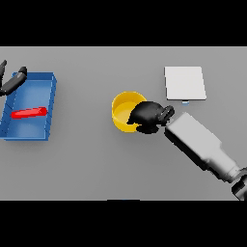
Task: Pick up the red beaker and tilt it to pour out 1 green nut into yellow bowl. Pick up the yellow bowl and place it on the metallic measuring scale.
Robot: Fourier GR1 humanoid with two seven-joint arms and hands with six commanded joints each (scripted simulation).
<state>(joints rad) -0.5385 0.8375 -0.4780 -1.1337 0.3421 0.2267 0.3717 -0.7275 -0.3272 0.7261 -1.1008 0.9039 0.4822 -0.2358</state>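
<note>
The yellow bowl (123,107) stands on the grey table near the middle. My right hand (148,116) covers its right rim, fingers curled over the edge and hiding that side. The red beaker (29,113) lies on its side inside a blue bin (50,92) at the left. My left hand (11,82) hovers at the far left edge, above the bin's upper left corner, fingers bent. The metallic measuring scale (185,82) is a pale square plate at the upper right, apart from the bowl. No green nut shows.
My right forearm (202,147) stretches from the lower right corner toward the bowl. The blue bin has raised walls around the beaker. Bare table lies between the bin and the bowl, and along the front.
</note>
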